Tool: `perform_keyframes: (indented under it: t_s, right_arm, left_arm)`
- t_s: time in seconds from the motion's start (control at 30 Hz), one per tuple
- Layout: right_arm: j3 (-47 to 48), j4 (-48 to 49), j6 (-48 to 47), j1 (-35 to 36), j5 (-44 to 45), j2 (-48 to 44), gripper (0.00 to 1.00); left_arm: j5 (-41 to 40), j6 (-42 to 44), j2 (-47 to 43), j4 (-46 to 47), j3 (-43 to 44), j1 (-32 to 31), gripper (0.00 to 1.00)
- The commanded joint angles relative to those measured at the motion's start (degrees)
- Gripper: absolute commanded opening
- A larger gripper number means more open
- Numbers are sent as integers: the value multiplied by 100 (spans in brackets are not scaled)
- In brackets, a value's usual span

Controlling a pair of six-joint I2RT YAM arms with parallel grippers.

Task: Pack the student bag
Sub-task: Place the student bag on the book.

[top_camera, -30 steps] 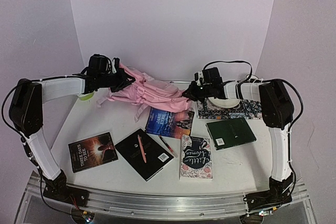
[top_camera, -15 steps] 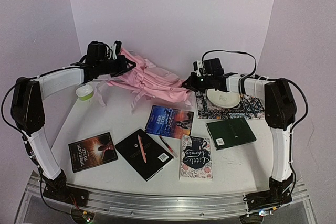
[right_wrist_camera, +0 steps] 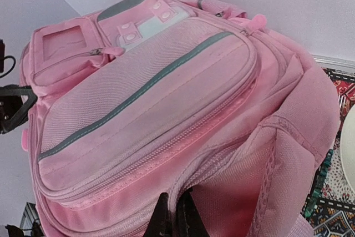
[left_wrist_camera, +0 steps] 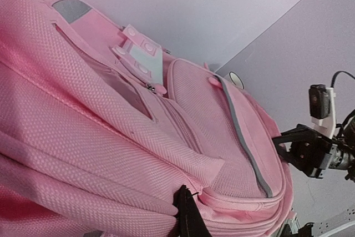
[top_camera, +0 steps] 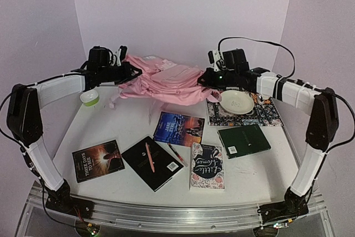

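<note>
The pink student bag (top_camera: 166,80) hangs stretched between my two grippers at the back of the table, lifted off the surface, straps dangling. My left gripper (top_camera: 128,72) is shut on the bag's left edge; in the left wrist view the bag (left_wrist_camera: 111,120) fills the frame and a dark fingertip (left_wrist_camera: 188,215) pinches a fabric seam. My right gripper (top_camera: 204,78) is shut on the bag's right edge; in the right wrist view the fingertips (right_wrist_camera: 176,217) clamp a fold of the bag (right_wrist_camera: 144,92) below the front pocket zipper.
On the table lie several books: a dark one (top_camera: 97,160), a black one with a pink pen (top_camera: 153,162), a blue one (top_camera: 179,128), a floral one (top_camera: 207,165), a green one (top_camera: 244,140). A white plate (top_camera: 237,102) sits on a patterned mat. A green cup (top_camera: 89,98) stands at left.
Both grippers have risen and moved toward the back, lifting the bag off the table and stretching it wider. The plate and green cup have come into full view.
</note>
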Motion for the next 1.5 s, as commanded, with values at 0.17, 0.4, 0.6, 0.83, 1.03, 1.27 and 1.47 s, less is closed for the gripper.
perform_keyframes:
  t_s: [0.17,0.4,0.6,0.83,1.03,1.27,1.47]
  right_arm:
    - [-1119,470,-1146,1701,501,-1399,1]
    - [-1877,972,-572,2448,905,-892,14]
    - [-1844,833,-244,2830,889,-433,32]
    - [-1593,-86,-708,2826,1551,-686,53]
    - [-1524,-499,-1029,2455,1743,-839,66]
    - [-1533,-339,-665,1376,955,-661,70]
    - [-1515,224,-202,840,698,-99,73]
  left_arm:
    - [-516,875,-862,747,-1072,15,0]
    - [-1569,1097,-790,768,-1824,19,2]
    - [-2366,1382,-580,670,-2002,28,9]
    - [-3044,1711,-571,443,-1740,28,27]
    - [-3268,1794,-663,141,-1521,28,49]
    - [-2867,1473,-1186,-341,-1815,-184,72]
    - [-2497,1035,-1597,-628,-2229,-425,82]
